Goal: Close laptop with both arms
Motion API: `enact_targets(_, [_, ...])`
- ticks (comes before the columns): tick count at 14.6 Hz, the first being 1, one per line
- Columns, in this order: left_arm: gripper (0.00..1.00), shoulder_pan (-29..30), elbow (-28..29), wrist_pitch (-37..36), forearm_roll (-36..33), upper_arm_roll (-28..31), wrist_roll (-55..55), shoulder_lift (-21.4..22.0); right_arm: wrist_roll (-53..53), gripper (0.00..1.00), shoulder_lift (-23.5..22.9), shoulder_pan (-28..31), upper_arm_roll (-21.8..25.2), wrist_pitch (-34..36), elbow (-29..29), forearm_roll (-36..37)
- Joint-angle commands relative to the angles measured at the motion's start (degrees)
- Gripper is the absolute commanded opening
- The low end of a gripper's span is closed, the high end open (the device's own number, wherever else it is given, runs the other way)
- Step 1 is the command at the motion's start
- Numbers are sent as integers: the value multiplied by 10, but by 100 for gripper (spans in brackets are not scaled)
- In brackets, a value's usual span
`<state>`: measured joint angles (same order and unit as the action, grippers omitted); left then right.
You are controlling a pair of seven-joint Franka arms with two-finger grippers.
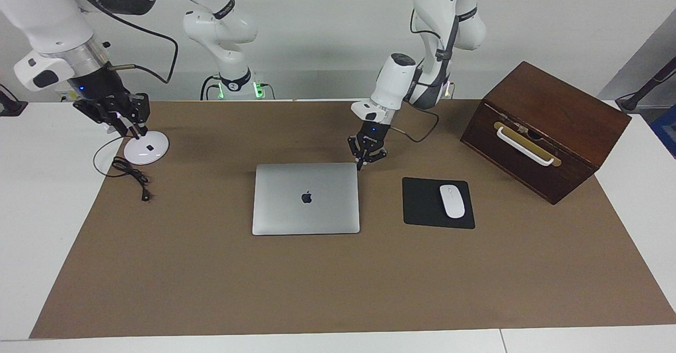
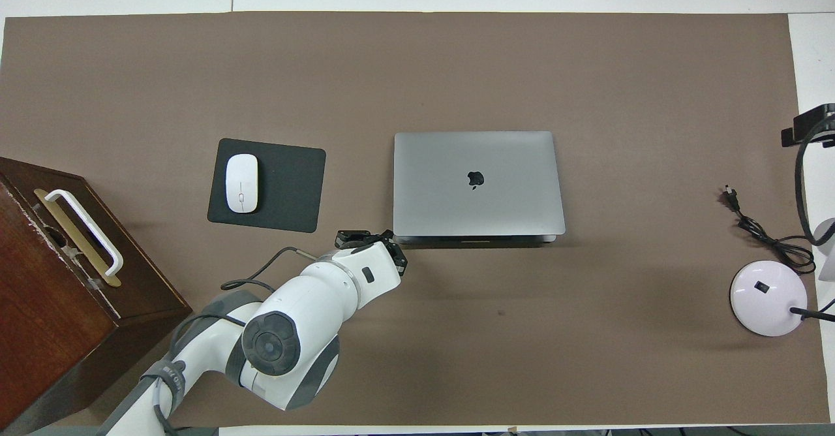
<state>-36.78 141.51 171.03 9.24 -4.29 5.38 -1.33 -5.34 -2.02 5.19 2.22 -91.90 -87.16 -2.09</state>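
Observation:
The silver-grey laptop (image 1: 306,198) lies flat in the middle of the brown mat, lid down with the apple logo up. In the overhead view (image 2: 476,185) a thin strip of its base shows under the edge nearer to the robots. My left gripper (image 1: 365,160) points down just above the laptop's corner that is nearer to the robots, toward the left arm's end; I cannot tell if it touches. It also shows in the overhead view (image 2: 365,237). My right gripper (image 1: 129,126) hangs open and empty high up, off to the side of the white lamp base (image 1: 146,147).
A black mouse pad (image 1: 422,205) with a white mouse (image 1: 452,201) lies beside the laptop toward the left arm's end. A brown wooden box (image 1: 544,128) with a white handle stands past it. A black cable (image 1: 132,176) lies by the lamp base.

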Motion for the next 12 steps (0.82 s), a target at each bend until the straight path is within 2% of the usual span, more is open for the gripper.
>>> enact_targets(1, [0, 10, 2, -100, 10, 2, 6, 66, -7, 100, 29, 10, -7, 28, -9, 23])
enact_targets(5, [0, 27, -32, -244, 10, 3, 7, 109, -5, 100, 36, 13, -5, 19, -31, 26])
enact_targets(7, [0, 63, -74, -352, 10, 3, 8, 128, 6, 100, 38, 7, -10, -2, -59, 25])
enact_targets(10, [0, 121, -147, -490, 6, 4, 3, 133, 27, 100, 57, -8, -13, -41, -104, 20])
enact_targets(12, [0, 152, -173, -525, 3, 4, 2, 133, 25, 100, 58, -10, -13, -41, -106, 20])
